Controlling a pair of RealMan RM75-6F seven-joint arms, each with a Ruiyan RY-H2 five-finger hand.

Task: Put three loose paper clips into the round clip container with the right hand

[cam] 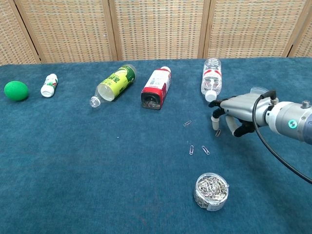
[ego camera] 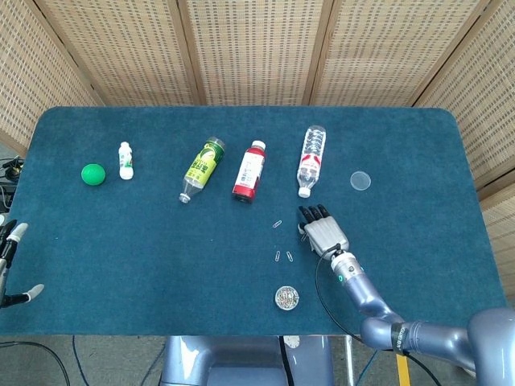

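R hand (cam: 237, 113) low over tabletop (ego camera: 418, 161) toward front-right, fingers (cam: 215, 120) spread downward, holding nothing, tips just above one paper clip (cam: 218, 132); three more clips (cam: 199, 149) nearby. Round clip container (cam: 211, 191) near front edge; L hand (ego camera: 10, 265) off left edge, fingers apart, empty.

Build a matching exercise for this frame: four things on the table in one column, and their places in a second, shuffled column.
Things:
1. green ball
2. round clip container
3. clear lid
4. right hand

Places:
A. near table edge, full of paper clips
B. far left of the table
C. over the rightmost loose clip
D. right of the clear water bottle

Pairs: 1-B, 2-A, 3-D, 4-C
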